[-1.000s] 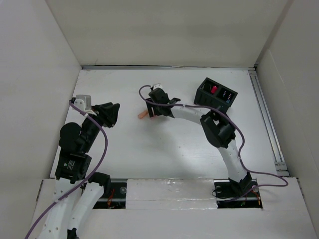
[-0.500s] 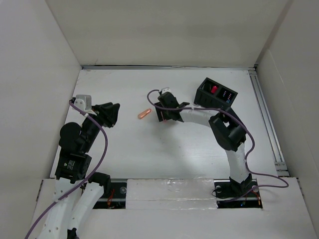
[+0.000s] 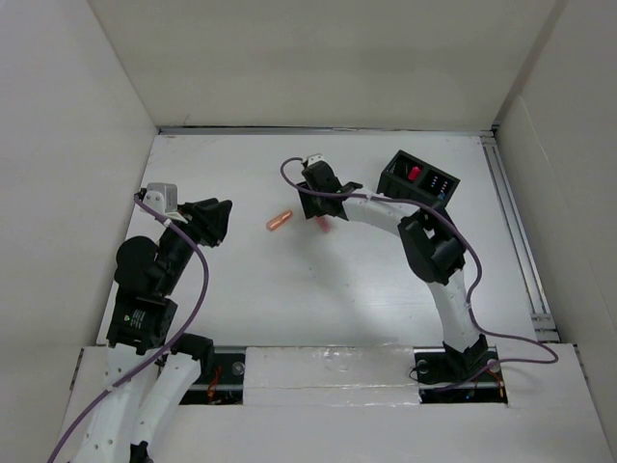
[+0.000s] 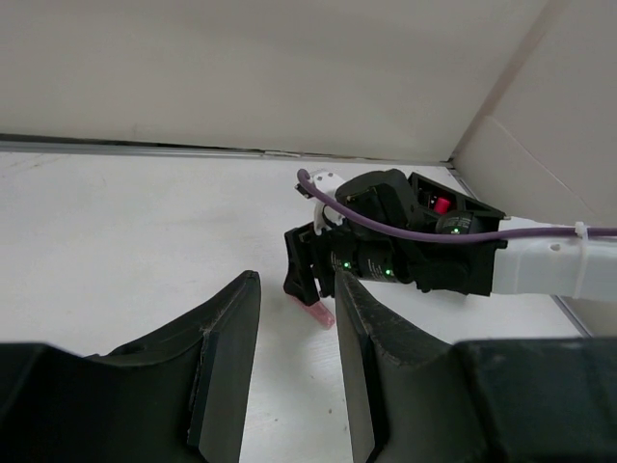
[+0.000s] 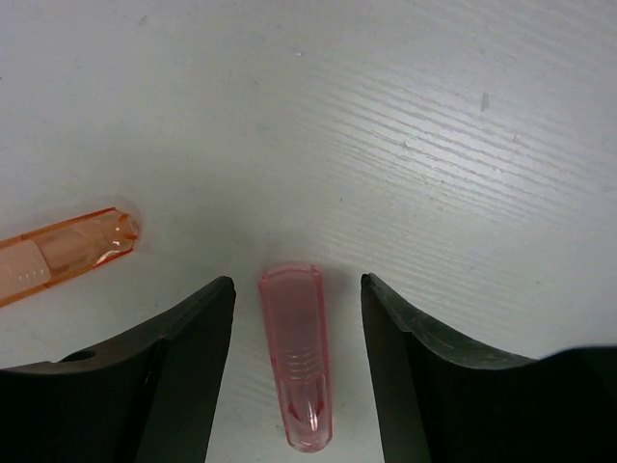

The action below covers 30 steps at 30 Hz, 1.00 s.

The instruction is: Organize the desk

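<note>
So far only part of the tidying looks done. The surface (image 3: pixel 289 309) is the big white top under both arms, with white walls round it. At its far right stands a black box (image 3: pixel 416 180) with something red and other small bits inside, so I think a few things are already put away. Two little things lie loose near the middle: a pink cap (image 5: pixel 294 357) and an orange tube (image 5: pixel 63 253), near each other but not touching. I think both should go in the box.

The right claw (image 5: pixel 296 287) is down over the pink cap. It is spread apart, one finger on each side, with a strip of white showing both ways, so it is not gripping yet. The left claw (image 4: pixel 294 285) waits at the left, well apart from the loose things. Its fingers are drawn close with a slim gap and nothing between them.

From above you see the whole surface, the box and both arms, but the cap is only a tiny spot by the claw. The right wrist view shows the cap up close, but no box. The left wrist view shows the right arm from the side, low over the cap, with the box behind.
</note>
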Motion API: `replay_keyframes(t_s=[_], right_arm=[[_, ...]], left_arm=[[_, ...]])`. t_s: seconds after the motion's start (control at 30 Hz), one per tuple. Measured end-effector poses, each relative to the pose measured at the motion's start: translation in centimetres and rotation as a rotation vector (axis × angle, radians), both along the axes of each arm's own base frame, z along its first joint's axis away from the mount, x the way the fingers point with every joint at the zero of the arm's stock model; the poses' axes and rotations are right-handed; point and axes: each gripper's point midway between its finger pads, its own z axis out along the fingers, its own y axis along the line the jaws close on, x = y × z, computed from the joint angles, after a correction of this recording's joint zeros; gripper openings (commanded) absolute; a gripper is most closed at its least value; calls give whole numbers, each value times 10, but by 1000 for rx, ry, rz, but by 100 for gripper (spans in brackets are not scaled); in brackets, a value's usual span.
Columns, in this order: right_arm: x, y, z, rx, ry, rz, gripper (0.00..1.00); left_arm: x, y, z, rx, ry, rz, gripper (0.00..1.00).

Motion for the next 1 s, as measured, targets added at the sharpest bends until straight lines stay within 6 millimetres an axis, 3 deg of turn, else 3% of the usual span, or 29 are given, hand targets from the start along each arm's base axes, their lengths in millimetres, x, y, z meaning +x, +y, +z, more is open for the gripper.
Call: replay_keyframes(t_s=[0.27,0.4,0.57,0.67,0.73,0.8,0.83,0.87,0.93,1.0], right_arm=[[-5,-1,-18,-31,51,12,53],[-5,-1,-17,-38,59,16,27],[-5,-1,-16,-16,47,11,19],[-18,-14,-4,20,48,1,18],[-21,-28,21,61,19,-23,18],[-14,-50,65,130,-61,-73,18],[-2,-85,131,214,-196,-155,19],[-1,-87,135,219,-204,-159,19],[12,-139,206,313,-394,-287,19],[10,-195,252,360,-534,-423,20]], left_arm=[[0,0,0,0,0,0,33],[0,0,0,0,0,0,33],[0,0,0,0,0,0,33],[0,0,0,0,0,0,33],[0,0,0,0,-1,0,33],[0,0,0,0,-2,0,33],[-1,0,1,-1,-3,0,33],[-1,0,1,-1,-4,0,33],[-2,0,2,-2,-7,-1,33],[-3,1,3,-4,-13,-2,33]])
